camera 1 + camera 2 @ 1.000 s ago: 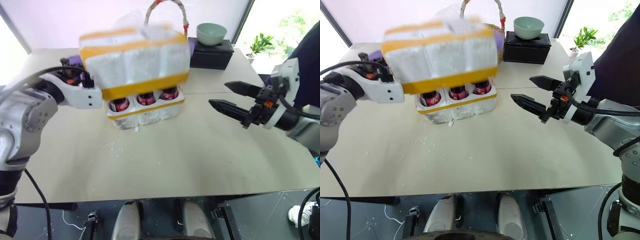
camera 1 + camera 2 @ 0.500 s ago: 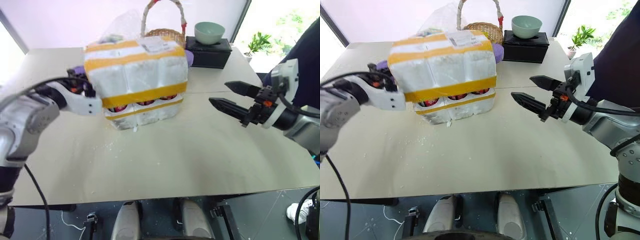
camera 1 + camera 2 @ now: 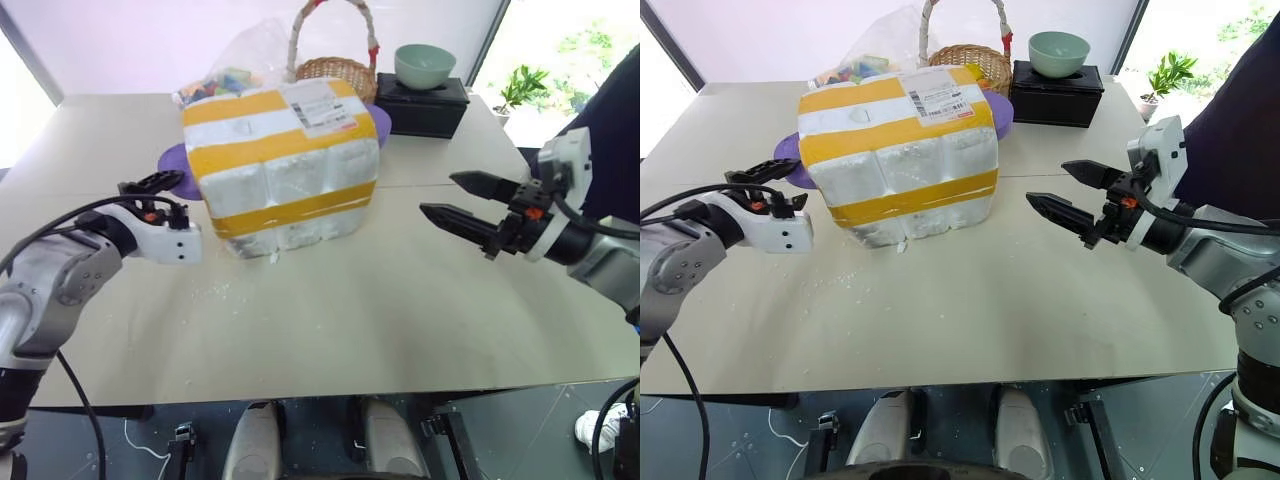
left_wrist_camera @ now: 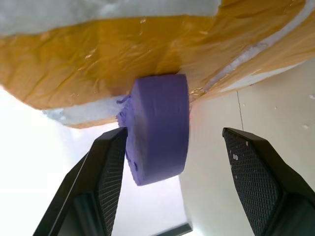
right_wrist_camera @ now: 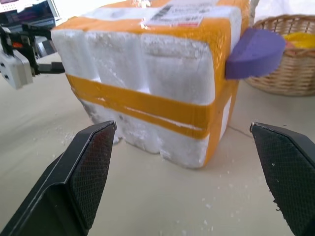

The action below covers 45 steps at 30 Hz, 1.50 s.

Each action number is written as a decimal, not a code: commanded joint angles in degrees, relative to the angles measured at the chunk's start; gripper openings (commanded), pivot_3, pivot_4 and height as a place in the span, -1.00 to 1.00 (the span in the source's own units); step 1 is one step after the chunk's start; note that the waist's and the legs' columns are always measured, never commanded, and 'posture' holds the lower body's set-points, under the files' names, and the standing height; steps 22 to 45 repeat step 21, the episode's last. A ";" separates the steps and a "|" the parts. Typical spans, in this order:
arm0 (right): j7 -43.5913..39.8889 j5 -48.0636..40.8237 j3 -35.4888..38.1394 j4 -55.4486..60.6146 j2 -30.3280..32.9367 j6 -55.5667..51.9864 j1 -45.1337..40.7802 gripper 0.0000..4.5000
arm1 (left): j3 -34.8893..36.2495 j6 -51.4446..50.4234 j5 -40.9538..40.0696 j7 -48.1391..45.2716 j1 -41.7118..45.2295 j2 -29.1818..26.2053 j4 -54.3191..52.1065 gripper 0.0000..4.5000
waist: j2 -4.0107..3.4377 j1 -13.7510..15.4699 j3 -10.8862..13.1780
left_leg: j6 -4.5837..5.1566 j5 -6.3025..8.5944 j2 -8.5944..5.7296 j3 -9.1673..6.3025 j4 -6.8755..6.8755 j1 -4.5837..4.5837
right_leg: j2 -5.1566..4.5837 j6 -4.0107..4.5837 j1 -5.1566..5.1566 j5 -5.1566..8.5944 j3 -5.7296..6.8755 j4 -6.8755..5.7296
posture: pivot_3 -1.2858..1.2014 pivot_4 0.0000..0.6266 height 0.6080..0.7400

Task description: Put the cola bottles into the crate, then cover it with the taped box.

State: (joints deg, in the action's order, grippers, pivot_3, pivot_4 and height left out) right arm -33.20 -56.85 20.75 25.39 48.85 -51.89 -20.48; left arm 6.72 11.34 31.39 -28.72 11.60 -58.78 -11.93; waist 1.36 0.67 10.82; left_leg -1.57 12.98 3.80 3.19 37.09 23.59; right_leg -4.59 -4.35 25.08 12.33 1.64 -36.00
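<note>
One taped box (image 3: 282, 165) sits on top of the crate on the worktop (image 3: 380, 300), so that no bottle can be counted. It carries two wide yellow tape bands and one white paper label on top. A purple foam disc (image 4: 158, 128) pokes out beside it. Behind stand one wicker basket (image 3: 335, 68), one black box (image 3: 428, 104) and one green bowl (image 3: 424, 65). The left end effector (image 3: 150, 190) is just beside the box, fingers apart, holding nothing. The right end effector (image 3: 462, 200) hovers well apart from it, fingers wide apart and empty.

The taped box (image 3: 283, 165) stands before the basket (image 3: 335, 68).
</note>
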 commanded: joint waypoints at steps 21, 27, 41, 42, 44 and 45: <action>-17.60 13.31 -4.65 -13.55 6.96 8.23 -5.70 1.00 | 38.79 -66.28 -82.64 -42.59 -1.59 -15.45 13.56 0.41 | 0.03 -0.38 0.12 | -0.02 0.01 -0.01 -0.03 -0.13 0.03 | 0.02 0.30 0.18 0.20 0.11 0.00 | 0.03 -0.52 1.00; -17.60 13.31 -4.65 -13.55 6.96 8.23 -5.70 1.00 | 38.79 -66.28 -82.64 -42.59 -1.59 -15.45 13.56 0.41 | 0.03 -0.38 0.12 | -0.02 0.01 -0.01 -0.03 -0.13 0.03 | 0.02 0.30 0.18 0.20 0.11 0.00 | 0.03 -0.52 1.00; -17.60 13.31 -4.65 -13.55 6.96 8.23 -5.70 1.00 | 38.79 -66.28 -82.64 -42.59 -1.59 -15.45 13.56 0.41 | 0.03 -0.38 0.12 | -0.02 0.01 -0.01 -0.03 -0.13 0.03 | 0.02 0.30 0.18 0.20 0.11 0.00 | 0.03 -0.52 1.00; -17.60 13.31 -4.65 -13.55 6.96 8.23 -5.70 1.00 | 38.79 -66.28 -82.64 -42.59 -1.59 -15.45 13.56 0.41 | 0.03 -0.38 0.12 | -0.02 0.01 -0.01 -0.03 -0.13 0.03 | 0.02 0.30 0.18 0.20 0.11 0.00 | 0.03 -0.52 1.00; -17.60 13.31 -4.65 -13.55 6.96 8.23 -5.70 1.00 | 38.79 -66.28 -82.64 -42.59 -1.59 -15.45 13.56 0.41 | 0.03 -0.38 0.12 | -0.02 0.01 -0.01 -0.03 -0.13 0.03 | 0.02 0.30 0.18 0.20 0.11 0.00 | 0.03 -0.52 1.00; -17.60 13.31 -4.65 -13.55 6.96 8.23 -5.70 1.00 | 38.79 -66.28 -82.64 -42.59 -1.59 -15.45 13.56 0.41 | 0.03 -0.38 0.12 | -0.02 0.01 -0.01 -0.03 -0.13 0.03 | 0.02 0.30 0.18 0.20 0.11 0.00 | 0.03 -0.52 1.00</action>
